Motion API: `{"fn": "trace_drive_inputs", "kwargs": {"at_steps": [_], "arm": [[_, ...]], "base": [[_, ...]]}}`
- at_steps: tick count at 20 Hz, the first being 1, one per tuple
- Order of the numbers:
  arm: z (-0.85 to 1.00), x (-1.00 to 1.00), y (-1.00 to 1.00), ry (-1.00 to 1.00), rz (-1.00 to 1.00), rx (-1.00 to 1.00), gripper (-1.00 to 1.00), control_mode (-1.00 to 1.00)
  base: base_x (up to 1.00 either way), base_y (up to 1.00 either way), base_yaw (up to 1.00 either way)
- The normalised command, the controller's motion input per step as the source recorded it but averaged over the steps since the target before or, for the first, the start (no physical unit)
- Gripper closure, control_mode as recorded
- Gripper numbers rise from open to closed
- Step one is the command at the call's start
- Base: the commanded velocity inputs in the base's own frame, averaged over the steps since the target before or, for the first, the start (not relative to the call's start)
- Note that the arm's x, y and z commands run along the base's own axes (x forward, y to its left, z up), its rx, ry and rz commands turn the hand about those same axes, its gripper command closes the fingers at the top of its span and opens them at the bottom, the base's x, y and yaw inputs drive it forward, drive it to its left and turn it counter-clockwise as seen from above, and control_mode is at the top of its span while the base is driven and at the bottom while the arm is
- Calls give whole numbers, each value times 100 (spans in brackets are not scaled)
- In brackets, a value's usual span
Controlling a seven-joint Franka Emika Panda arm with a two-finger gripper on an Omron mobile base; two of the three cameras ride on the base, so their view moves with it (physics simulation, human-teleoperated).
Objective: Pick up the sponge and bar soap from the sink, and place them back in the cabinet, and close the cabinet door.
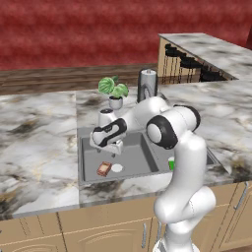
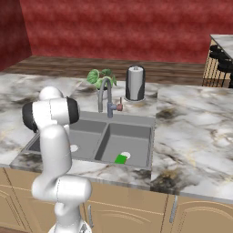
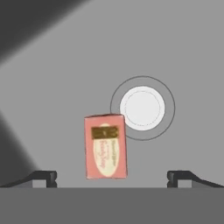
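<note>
Nothing has been put away yet, as far as the pictures show: the gripper (image 3: 112, 177) hangs over the left basin of the sink (image 1: 91, 147) with its fingers spread wide and empty, and the bar soap (image 3: 106, 145) lies flat on the basin floor directly beneath it, between the two fingertips and just short of the white drain disc (image 3: 142, 108). The sponge (image 2: 120, 159) sits well off to the gripper's right, in the other basin. Judging by this, both pick-ups, both placements in the cabinet and the door closing all remain.
</note>
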Motion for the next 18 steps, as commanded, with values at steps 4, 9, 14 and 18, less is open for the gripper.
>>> {"fn": "trace_drive_inputs", "kwargs": {"at_steps": [4,9,14,18], "arm": [[-26,0,0,0,0,0,-100,-100],[-24,0,0,0,0,0,-100,-100],[-24,0,0,0,0,0,-100,-100],[-21,0,0,0,0,0,-100,-100]], "base": [[0,0,0],[0,0,0],[0,0,0],[0,0,0]]}}
